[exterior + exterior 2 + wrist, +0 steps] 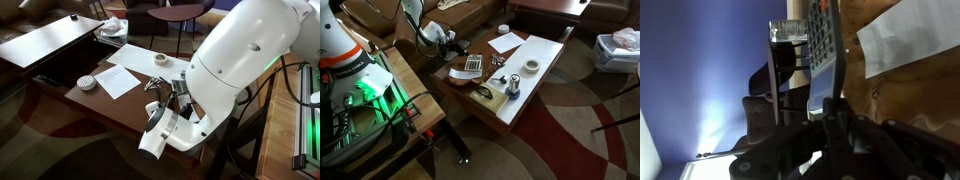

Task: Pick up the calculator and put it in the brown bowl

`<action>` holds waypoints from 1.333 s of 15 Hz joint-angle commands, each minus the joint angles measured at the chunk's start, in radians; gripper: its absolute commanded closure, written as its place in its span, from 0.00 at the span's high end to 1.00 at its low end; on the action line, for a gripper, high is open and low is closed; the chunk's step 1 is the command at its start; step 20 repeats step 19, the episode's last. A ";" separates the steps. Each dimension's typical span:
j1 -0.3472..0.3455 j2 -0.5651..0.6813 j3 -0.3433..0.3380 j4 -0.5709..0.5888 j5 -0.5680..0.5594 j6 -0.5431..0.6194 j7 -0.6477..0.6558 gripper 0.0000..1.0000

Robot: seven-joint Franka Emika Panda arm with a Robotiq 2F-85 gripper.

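the gripper [832, 108] is clamped on the calculator [822, 48]. in the wrist view the two fingers close on its near end, and the flat grey body runs straight out past the fingertips. its long axis is therefore in line with the fingers, not across them. the keyed face is turned to one side of the hand and shows only at a steep slant. the wrist is rolled well over, so the camera looks past the calculator toward a wall and a chair, with a paper [905, 40] beyond the tips to one side.

in an exterior view the calculator [473, 66] seems to hang just off the fingertips above the table [458, 80], probably lifted clear, though the gap under it is too small to be sure. the bowl [485, 92] lies close by. it is below the hand and directly under the calculator, with nothing between them.

the coming move turns on that position. the hand needs only to lower the calculator and let go, since it is already over the bowl. because the calculator sticks out lengthwise and the bowl is shallow, i judge it should go in tilted or laid flat. with a grip on one end only, it could pivot or slip.
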 commanded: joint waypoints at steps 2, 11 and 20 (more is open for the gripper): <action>-0.041 -0.012 0.035 -0.059 -0.012 0.141 -0.053 0.02; -0.091 -0.123 0.079 -0.182 -0.020 0.344 -0.042 0.64; -0.142 -0.279 0.070 -0.303 -0.091 0.614 0.063 0.99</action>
